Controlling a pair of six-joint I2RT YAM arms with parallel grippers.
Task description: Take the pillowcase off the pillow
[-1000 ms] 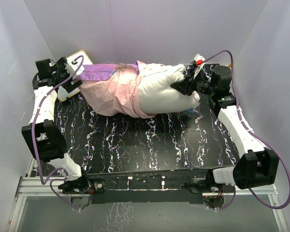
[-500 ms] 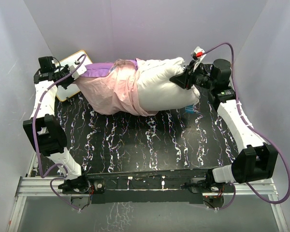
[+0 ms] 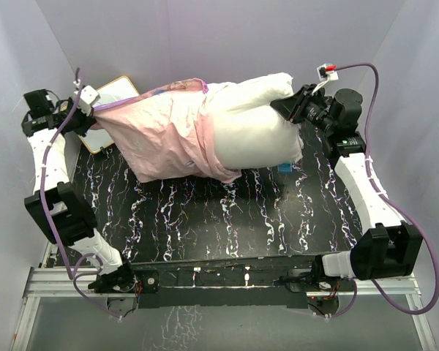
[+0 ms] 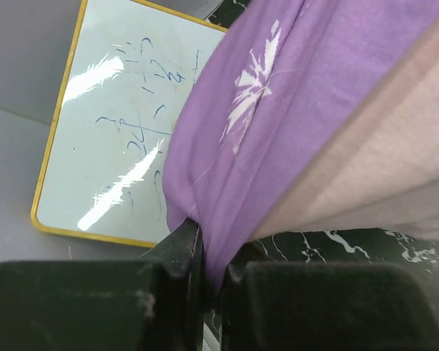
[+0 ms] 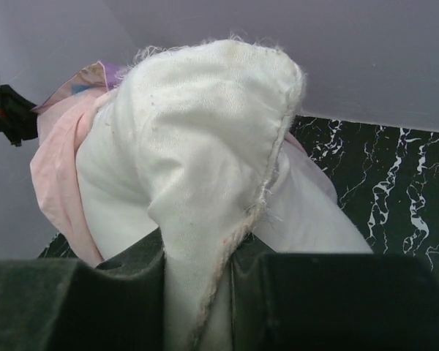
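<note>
The pillowcase lies stretched between the two grippers, and its long axis follows the line that joins them. Its purple snowflake-printed end runs straight out from the left gripper, whose jaws are pressed together on a fold of that fabric. Farther from that gripper the pale pink cloth widens, and its bunched mouth wraps the pillow at about its middle.

The bare white half of the pillow reaches on to the right gripper, which is clamped on one puckered corner with the seam between its fingers. Each gripper thus has its own thing directly ahead of it and faces the other down the same axis. The left arm is the one nearer the case and the right arm the one nearer the pillow.

Judging from this, the case comes off only if the two ends part along that line. A small blue tag shows at the pillow's edge, on the near side of the right gripper.

A yellow-framed whiteboard with blue scribbles lies just beside the left gripper, partly under the cloth. The pillow and case are held up above a black table veined with white. Pale lilac walls stand close behind both grippers, so room for pulling back looks short, on the left most of all.
</note>
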